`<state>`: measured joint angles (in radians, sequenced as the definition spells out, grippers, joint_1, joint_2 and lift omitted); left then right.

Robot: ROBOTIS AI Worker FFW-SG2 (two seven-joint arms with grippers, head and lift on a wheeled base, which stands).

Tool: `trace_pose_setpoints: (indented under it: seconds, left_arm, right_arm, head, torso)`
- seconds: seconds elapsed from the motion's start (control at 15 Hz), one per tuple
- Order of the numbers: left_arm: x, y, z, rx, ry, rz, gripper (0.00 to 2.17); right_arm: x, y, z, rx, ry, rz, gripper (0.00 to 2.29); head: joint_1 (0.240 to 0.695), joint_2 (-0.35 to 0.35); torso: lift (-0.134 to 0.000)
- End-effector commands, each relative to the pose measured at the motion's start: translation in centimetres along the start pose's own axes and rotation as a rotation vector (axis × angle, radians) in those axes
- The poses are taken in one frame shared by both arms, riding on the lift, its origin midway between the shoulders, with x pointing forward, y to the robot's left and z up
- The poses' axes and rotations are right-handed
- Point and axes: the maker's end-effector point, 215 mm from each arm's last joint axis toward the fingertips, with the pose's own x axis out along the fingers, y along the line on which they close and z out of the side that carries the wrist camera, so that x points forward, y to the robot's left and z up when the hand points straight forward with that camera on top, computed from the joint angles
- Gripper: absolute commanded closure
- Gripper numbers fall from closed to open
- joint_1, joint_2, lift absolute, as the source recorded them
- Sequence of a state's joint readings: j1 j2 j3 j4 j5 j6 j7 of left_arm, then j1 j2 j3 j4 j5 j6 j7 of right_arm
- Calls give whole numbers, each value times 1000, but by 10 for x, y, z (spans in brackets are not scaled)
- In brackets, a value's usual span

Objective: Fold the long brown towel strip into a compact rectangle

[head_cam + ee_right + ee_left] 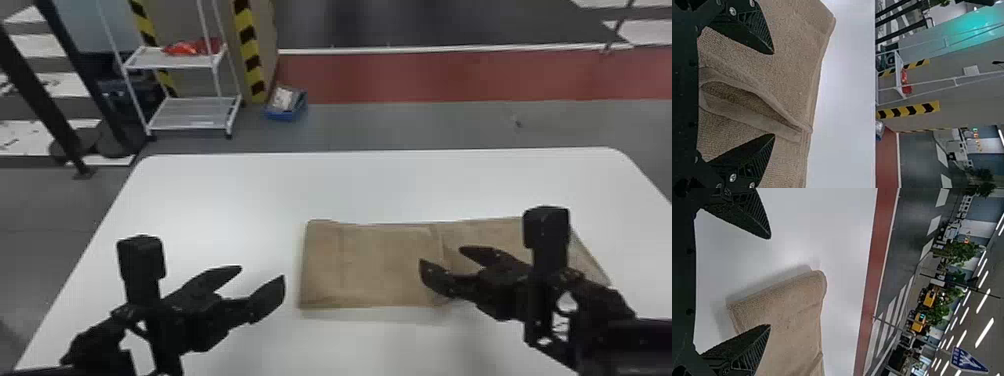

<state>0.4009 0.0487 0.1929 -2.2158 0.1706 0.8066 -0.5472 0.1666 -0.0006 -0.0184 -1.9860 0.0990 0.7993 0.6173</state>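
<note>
The brown towel strip [380,265] lies flat on the white table, its left part looking thicker, with a folded layer's edge near the middle. My left gripper [262,277], open and holding nothing, is left of the towel's left end. Over the towel's middle, near that layer edge, stands my open right gripper [440,255]. The left wrist view has the left gripper [770,282] with the towel's rounded end [789,305] beyond its fingers. In the right wrist view, a raised, looped edge of the towel [762,102] lies between the parted fingers of the right gripper [774,94].
The white table [225,185] extends behind and to the left of the towel, with rounded far corners. Beyond it on the floor stand a white wire shelf [195,112] and a blue box [286,104].
</note>
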Motion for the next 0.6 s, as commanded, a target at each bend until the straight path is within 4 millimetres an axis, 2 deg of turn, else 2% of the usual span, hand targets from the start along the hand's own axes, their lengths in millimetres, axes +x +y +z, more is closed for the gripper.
trace_pose_setpoints:
  seconds: [0.0, 0.07, 0.13, 0.2, 0.33, 0.4, 0.53]
  left_arm:
    - [-5, 6, 9, -2, -48, 9, 80]
    - [-10, 10, 30, 27, -140, 17, 80]
    - [-20, 17, 60, 66, -282, 48, 80]
    - [-31, 31, 80, 99, -377, 118, 80]
    - [-43, 51, 92, 95, -478, 198, 80]
    - [-46, 59, 91, 95, -498, 226, 80]
    - [-50, 73, 84, 91, -509, 272, 80]
  right_arm:
    - [7, 4, -10, 13, 44, -2, 147]
    - [8, 4, -10, 13, 47, -7, 147]
    - [10, 5, -11, 13, 52, -5, 147]
    - [11, 7, -12, 11, 54, -1, 147]
    - [13, 9, -11, 7, 58, 0, 147]
    - [14, 10, -10, 6, 59, 2, 147]
    - [14, 9, -10, 4, 64, -2, 147]
  head:
    - [695, 77]
    - [695, 88]
    - [695, 94]
    - [695, 102]
    - [695, 131]
    - [695, 165]
    - [695, 189]
  torso:
    - [-125]
    - [-125]
    - [-125]
    - [-125]
    - [-125]
    - [-125]
    - [-125]
